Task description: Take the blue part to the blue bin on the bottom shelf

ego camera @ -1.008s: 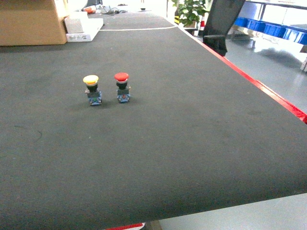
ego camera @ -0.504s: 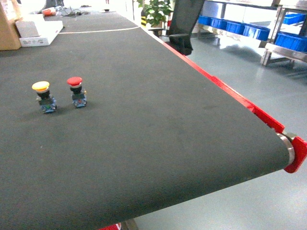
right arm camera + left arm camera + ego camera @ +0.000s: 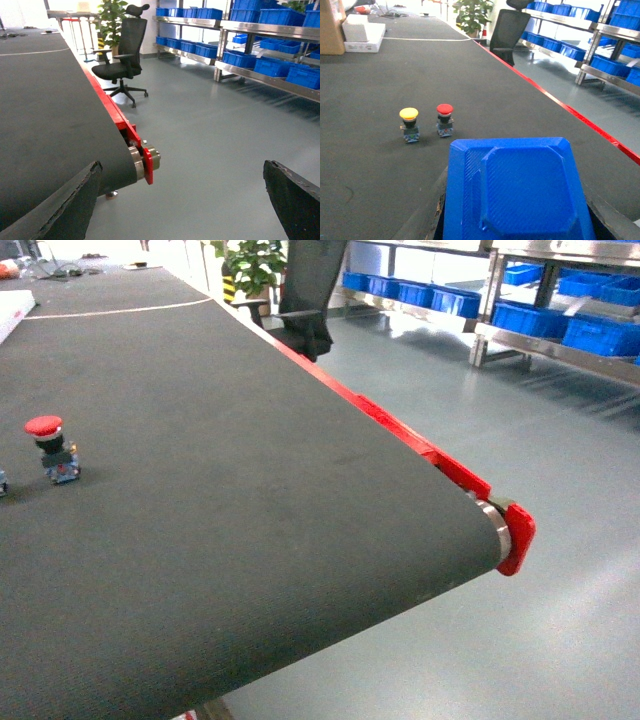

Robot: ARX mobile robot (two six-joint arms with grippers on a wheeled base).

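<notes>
Grey workshop floor (image 3: 560,540) fills the right of the head view and lies wide and bare between the belt and the racks. Next in size is the dark belt surface (image 3: 250,490), bounded on its right by a red side rail (image 3: 400,435) and ending at a steel end roller (image 3: 497,525) with a red cap. Beyond that corner the surface drops straight to the floor.

Steel racks (image 3: 260,30) stand along the far wall, well apart from the surface. Their lowest level, the bottom shelf (image 3: 545,348), carries a row of blue bins (image 3: 603,335); which one is the target cannot be told from here. A black office chair (image 3: 122,55) stands near the red rail, to the side of the open lane toward the racks.

The left pincer (image 3: 520,207) appears pressed onto the blue part (image 3: 520,190), which fills the lower centre of the left wrist view with a dark finger edge on either side, raised over the surface. The right pincer (image 3: 180,200) is spread wide, with floor and the belt's end roller showing between its fingers.

Judged progress: the pick seems done. Travel across the floor and release into the bin remain.

Smallest items: a red button (image 3: 444,119) and a yellow button (image 3: 409,124) stand upright just beside each other on the surface.
</notes>
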